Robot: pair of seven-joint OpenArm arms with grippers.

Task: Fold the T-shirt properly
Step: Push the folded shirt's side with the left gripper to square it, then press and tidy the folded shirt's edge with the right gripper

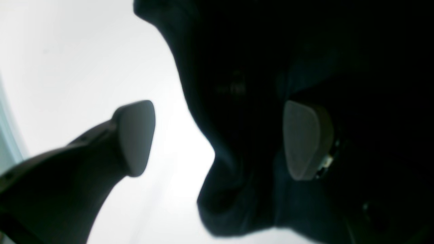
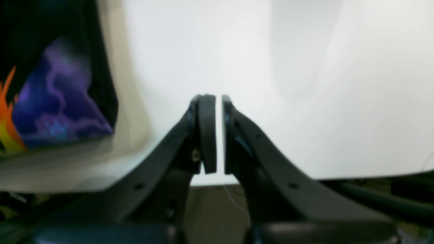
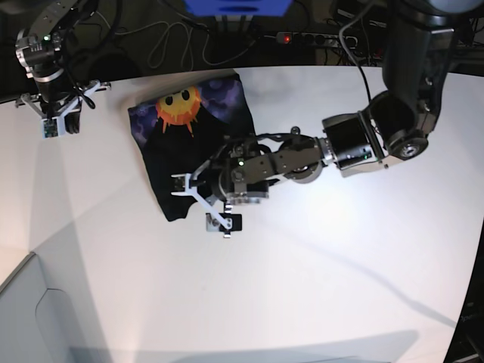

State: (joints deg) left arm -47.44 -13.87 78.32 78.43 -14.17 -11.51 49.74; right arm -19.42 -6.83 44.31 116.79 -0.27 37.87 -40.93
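**Folding shirt lay between two arms, one pincer wide, one closed**

Hanging at the far left of the base view, the right pincer (image 3: 59, 113) was held above the white surface (image 3: 325, 257), well apart from the cloth. Its wrist view showed two flat black pads drawn together with only a thin slit of light between them and nothing caught there.

Right of it lay the T-shirt (image 3: 189, 136), soft black fabric gathered into a rough upright rectangle near the far middle of the surface. Its upper part showed a round orange-yellow sun with jagged rays and a smiling face, ringed by hazy purple clouds; the lower part was plain black and slightly rumpled at the hem.

Further right, the left pincer (image 3: 206, 203) sat at the shirt's lower right corner with its jaws spread wide. In its wrist view, one smooth grey rounded pad (image 1: 135, 137) stood over bare white surface, while the other faced dark, folded cloth. A loose lobe of fabric drooped between them, gripped by neither.
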